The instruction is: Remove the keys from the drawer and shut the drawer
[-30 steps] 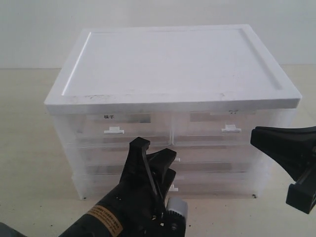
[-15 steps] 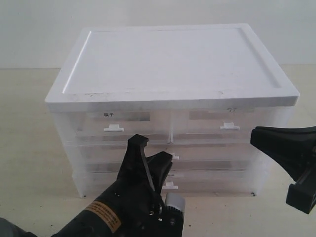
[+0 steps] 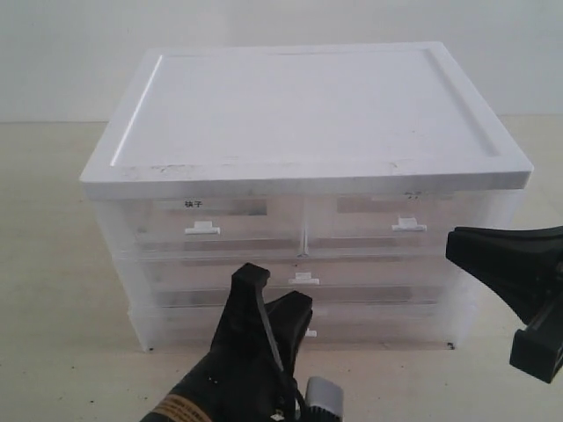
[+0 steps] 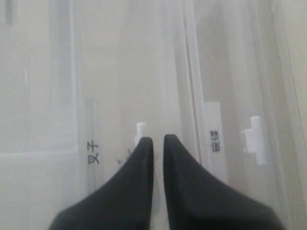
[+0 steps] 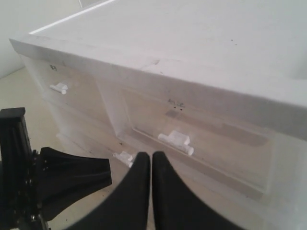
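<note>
The drawer (image 3: pixel 369 280), the upper full-width translucent one, sits pushed in flush with the cabinet front, and its white centre tab (image 3: pixel 303 279) shows. No keys are visible in any view. My left gripper (image 3: pixel 274 292) hangs just in front of and below that tab, shut, with only a thin slit between its fingers and nothing in them. In the left wrist view the left gripper (image 4: pixel 158 140) points at the cabinet front, with a white tab (image 4: pixel 141 127) just beyond it. My right gripper (image 3: pixel 462 246) hovers shut at the right of the cabinet; the right gripper (image 5: pixel 151 156) holds nothing.
The drawer cabinet has a white lid (image 3: pixel 308 105) and stands on a pale table (image 3: pixel 53 290). Two half-width labelled drawers (image 3: pixel 202 224) (image 3: pixel 409 221) sit above the drawer, and the lowest wide drawer (image 3: pixel 387 325) below it. The left gripper's black body (image 5: pixel 67 177) shows in the right wrist view.
My left gripper has closed in front of the cabinet, uncovering the drawer's centre tab. The cabinet shifted very slightly. The right gripper has not moved.
</note>
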`<action>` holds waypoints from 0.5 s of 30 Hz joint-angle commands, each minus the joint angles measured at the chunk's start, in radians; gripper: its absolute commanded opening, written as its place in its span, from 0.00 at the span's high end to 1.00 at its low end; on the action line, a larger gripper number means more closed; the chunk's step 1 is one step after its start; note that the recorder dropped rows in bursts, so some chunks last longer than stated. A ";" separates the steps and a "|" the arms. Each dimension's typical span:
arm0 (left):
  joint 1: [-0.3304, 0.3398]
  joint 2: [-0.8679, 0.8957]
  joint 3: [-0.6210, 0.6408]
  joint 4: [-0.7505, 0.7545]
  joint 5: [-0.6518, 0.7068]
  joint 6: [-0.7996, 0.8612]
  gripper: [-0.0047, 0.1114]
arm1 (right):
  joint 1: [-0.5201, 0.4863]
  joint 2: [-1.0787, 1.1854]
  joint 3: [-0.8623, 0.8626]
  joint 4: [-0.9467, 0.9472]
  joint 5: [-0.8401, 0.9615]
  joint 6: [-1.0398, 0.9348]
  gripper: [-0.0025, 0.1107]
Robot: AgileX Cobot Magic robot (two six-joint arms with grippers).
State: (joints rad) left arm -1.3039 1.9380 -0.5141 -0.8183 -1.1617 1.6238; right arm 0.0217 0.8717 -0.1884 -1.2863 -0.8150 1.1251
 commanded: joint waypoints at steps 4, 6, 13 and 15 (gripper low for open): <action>-0.019 0.011 0.001 0.179 0.324 -0.165 0.92 | -0.002 0.002 -0.009 -0.009 -0.008 -0.002 0.98; 0.022 0.019 0.001 0.083 0.245 -0.175 0.92 | -0.002 0.002 -0.009 -0.010 -0.008 -0.002 0.98; 0.236 0.023 -0.056 0.116 0.390 -0.218 0.92 | -0.002 0.002 -0.009 -0.010 -0.008 -0.002 0.98; 0.235 0.023 -0.056 0.088 0.313 -0.218 0.92 | -0.002 0.002 -0.009 -0.010 -0.008 -0.002 0.98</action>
State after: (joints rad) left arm -1.0807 1.9592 -0.5612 -0.6996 -0.7538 1.4176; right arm 0.0217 0.8717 -0.1884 -1.2901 -0.8188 1.1265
